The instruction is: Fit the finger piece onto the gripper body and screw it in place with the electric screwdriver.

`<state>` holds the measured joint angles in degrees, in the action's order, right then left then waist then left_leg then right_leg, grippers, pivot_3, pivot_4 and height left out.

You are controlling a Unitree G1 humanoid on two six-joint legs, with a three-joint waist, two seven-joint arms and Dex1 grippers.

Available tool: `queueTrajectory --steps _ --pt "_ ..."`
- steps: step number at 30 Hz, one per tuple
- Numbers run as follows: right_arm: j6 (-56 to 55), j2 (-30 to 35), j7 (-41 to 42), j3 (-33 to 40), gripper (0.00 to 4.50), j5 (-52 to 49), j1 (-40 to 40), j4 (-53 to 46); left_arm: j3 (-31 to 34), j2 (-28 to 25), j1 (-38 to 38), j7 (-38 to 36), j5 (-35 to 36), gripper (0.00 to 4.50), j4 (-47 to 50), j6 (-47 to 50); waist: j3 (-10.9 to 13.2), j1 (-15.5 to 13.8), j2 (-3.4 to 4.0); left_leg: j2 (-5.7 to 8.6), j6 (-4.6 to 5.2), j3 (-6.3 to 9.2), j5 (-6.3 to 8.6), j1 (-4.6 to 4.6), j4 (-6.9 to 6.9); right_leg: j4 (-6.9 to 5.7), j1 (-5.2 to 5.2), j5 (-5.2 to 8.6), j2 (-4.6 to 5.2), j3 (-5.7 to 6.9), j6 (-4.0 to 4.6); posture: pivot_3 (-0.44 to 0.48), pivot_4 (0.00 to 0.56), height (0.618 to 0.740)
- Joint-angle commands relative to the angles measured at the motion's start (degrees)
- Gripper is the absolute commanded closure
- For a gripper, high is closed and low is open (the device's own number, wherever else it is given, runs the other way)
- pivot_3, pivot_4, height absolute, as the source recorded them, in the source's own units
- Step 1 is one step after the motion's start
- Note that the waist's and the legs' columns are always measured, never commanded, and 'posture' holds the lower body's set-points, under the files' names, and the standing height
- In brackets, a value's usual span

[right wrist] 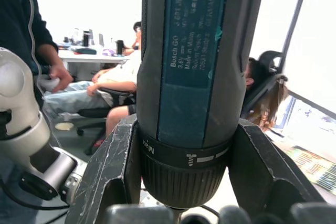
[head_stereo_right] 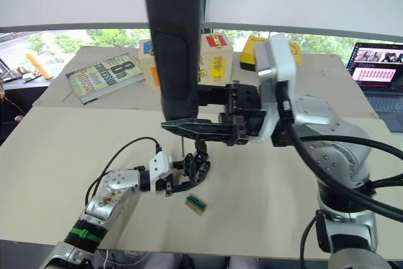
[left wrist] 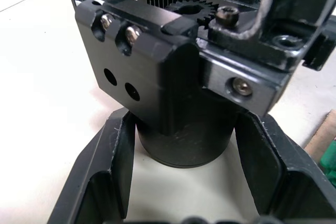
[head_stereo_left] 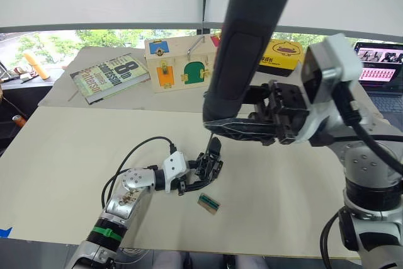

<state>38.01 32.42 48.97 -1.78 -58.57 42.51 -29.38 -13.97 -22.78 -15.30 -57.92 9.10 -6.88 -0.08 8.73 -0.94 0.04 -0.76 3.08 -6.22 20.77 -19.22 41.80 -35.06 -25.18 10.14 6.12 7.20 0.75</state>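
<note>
Left wrist view: left end effector clamps gripper body, steadying it; right end effector grips electric screwdriver upright, bit apparently over it.

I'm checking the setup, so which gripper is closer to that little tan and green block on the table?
Left. The left gripper sits on the table just beside the tan and green block, shut on the gripper body. The right gripper is raised above the table, shut on the electric screwdriver.
</note>
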Motion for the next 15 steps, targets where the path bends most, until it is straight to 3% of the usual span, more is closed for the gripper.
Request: queueTrajectory --steps 1,15 --pt "-0.3 -1.19 -0.76 -0.76 2.6 1.69 1.85 -0.34 -1.36 -0.18 0.44 0.32 -1.41 2.23 -2.32 1.66 0.0 -0.03 0.0 0.03 0.02 0.0 -0.01 -0.02 0.0 0.0 0.0 0.0 -0.02 0.01 0.0 0.0 0.15 0.74" --pt "-1.76 -4.29 0.96 -6.3 2.6 11.39 0.76 2.22 -1.47 -0.48 1.04 -0.39 -1.28 2.23 -2.43 1.84 0.0 0.23 0.0 0.08 0.06 -0.02 -0.03 -0.03 0.0 0.03 -0.01 -0.04 -0.05 0.05 -0.08 0.0 0.15 0.74"
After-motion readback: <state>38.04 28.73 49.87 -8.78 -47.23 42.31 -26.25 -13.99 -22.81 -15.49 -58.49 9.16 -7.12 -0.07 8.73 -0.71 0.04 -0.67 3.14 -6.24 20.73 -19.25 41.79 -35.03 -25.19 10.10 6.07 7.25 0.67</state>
